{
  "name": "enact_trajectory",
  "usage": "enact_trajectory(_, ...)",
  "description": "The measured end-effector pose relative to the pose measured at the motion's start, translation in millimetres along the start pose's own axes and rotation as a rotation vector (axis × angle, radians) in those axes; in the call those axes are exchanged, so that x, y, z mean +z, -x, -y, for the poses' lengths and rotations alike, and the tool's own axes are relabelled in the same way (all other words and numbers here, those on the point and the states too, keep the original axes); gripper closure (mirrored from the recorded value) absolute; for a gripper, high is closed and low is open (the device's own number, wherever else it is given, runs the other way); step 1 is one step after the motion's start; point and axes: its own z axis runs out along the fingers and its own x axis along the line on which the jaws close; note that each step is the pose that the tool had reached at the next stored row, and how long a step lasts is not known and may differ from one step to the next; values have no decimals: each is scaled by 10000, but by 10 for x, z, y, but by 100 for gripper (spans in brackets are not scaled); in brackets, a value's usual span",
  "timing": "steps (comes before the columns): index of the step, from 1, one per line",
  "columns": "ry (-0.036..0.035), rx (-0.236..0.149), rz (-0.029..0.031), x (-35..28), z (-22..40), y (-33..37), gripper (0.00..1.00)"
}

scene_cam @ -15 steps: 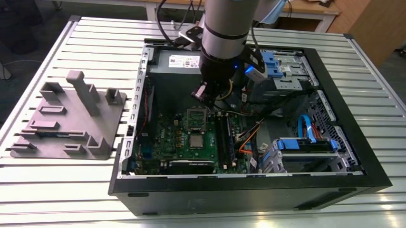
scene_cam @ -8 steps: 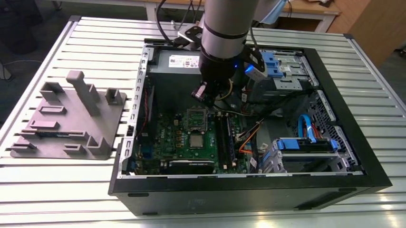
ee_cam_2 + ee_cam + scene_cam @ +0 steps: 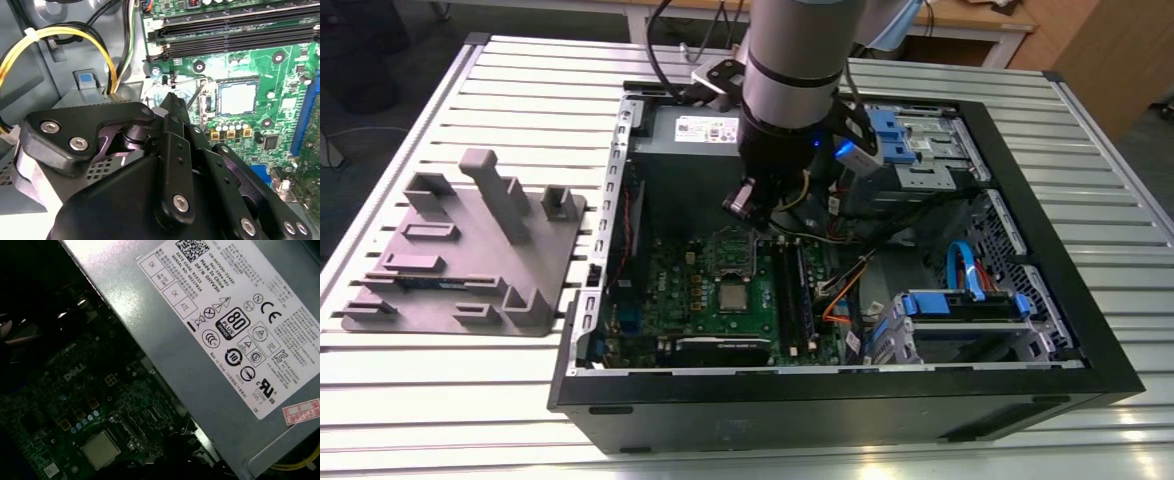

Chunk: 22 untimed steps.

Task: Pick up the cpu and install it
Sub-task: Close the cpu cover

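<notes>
starting from the biggest: seeing one slatted metal tabletop (image 3: 454, 410), carrying one open black computer case (image 3: 854, 405) and, at the exterior view's left, one grey plastic fixture (image 3: 467, 260), well apart from the arm. inside the case, counting one grey power supply (image 3: 694, 128) and one green motherboard (image 3: 660, 300) just beside it. hanging over the motherboard, near the power supply side, one tool (image 3: 171, 99), pressed together. finding one socket frame (image 3: 207, 105) on the motherboard, and one cpu (image 3: 237, 98) lying flat inside it, silvery top up, near the tool but apart from it. noticing also one thin metal lever (image 3: 196, 94), standing tilted at the socket side, just beside the tool.

judging the step in hand: picking up and placing of the cpu seeming already done, with the work being around the socket, probably at the lever. judging any further move here as calling for small and slow motion, keeping clear of the cpu top and of the cables (image 3: 65, 32) close by.
</notes>
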Motion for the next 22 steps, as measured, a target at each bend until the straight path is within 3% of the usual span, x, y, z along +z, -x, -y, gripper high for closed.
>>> enact_trajectory(22,-4,-70,-8,-20,272,-358,90)
